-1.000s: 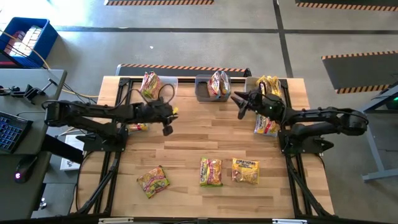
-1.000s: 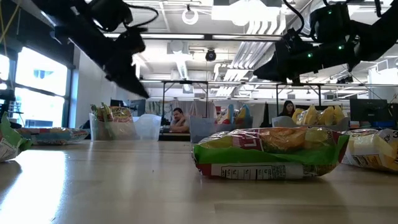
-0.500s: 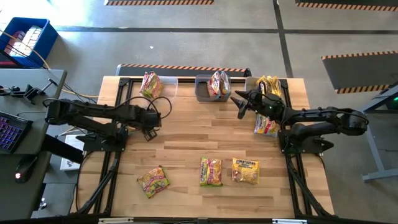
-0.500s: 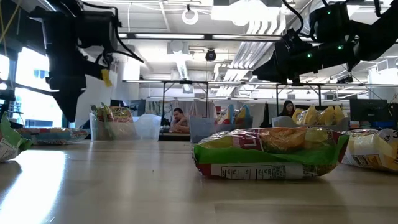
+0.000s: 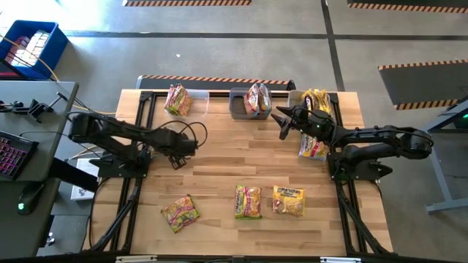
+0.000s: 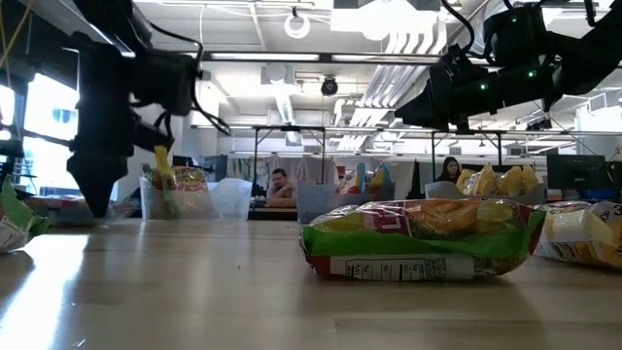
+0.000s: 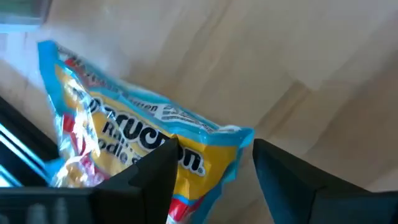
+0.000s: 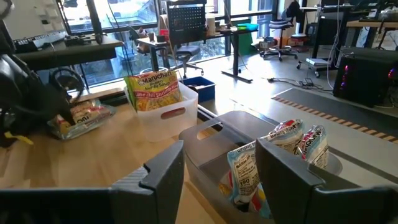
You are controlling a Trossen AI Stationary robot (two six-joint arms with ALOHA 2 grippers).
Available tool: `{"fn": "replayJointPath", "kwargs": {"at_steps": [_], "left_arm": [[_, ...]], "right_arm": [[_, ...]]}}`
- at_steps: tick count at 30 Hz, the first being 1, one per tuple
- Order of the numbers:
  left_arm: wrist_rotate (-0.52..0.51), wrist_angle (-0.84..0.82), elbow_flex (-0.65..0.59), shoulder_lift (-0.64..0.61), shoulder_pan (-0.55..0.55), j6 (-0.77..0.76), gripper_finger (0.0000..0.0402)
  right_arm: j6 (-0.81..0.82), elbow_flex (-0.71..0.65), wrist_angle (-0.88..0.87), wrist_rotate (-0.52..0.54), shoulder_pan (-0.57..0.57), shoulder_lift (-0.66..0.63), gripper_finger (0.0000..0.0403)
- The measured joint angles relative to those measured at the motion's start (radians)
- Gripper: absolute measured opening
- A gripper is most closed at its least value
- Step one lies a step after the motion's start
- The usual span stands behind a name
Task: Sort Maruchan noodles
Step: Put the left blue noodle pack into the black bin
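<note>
yellow, blue-edged noodle packet

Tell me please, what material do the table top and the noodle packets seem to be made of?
The table top looks like pale wood with a smooth, slightly shiny finish: plank seams and grain show. The noodle packets, such as the yellow and blue one and the green one, look like thin glossy plastic film: printed, crinkled, with sealed edges.

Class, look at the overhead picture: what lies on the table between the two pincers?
Nothing: in the high view only bare wooden table lies between the left pincer and the right pincer.
</note>
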Motion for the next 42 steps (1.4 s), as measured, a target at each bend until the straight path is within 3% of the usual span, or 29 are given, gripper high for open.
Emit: {"fn": "replayJointPath", "kwargs": {"at_steps": [7, 12, 16, 19, 26, 29, 36, 42], "left_arm": [[-0.062, -0.013, 0.005, 0.121, -0.002, 0.003, 0.0180], [-0.108, -0.015, 0.010, 0.121, -0.002, 0.002, 0.0103], [-0.079, 0.014, 0.033, 0.090, -0.003, 0.033, 0.0020], [-0.049, 0.070, 0.041, 0.039, -0.014, 0.036, 0.0007], [0.126, 0.568, -0.038, -0.105, -0.021, 0.084, 0.0001], [0.154, 0.751, -0.078, -0.119, -0.025, 0.092, 0.0000], [0.175, 1.057, -0.133, -0.073, -0.054, 0.177, 0.0000], [0.176, 1.281, -0.133, 0.021, -0.078, 0.260, 0.0000]], "right_arm": [[-0.001, 0.000, 0.004, 0.000, 0.000, 0.000, 0.0181], [0.000, 0.001, 0.010, 0.000, 0.000, 0.000, 0.0181], [0.009, 0.001, 0.010, -0.005, 0.000, 0.000, 0.0181], [0.057, 0.001, 0.014, -0.049, -0.001, 0.000, 0.0181], [0.309, 0.002, 0.020, -0.143, 0.002, 0.008, 0.0181], [0.429, 0.002, -0.012, -0.209, 0.028, 0.038, 0.0181], [0.764, 0.023, -0.034, -0.260, 0.126, 0.190, 0.0188], [0.906, 0.186, -0.108, -0.292, 0.190, 0.370, 0.0242]]}}
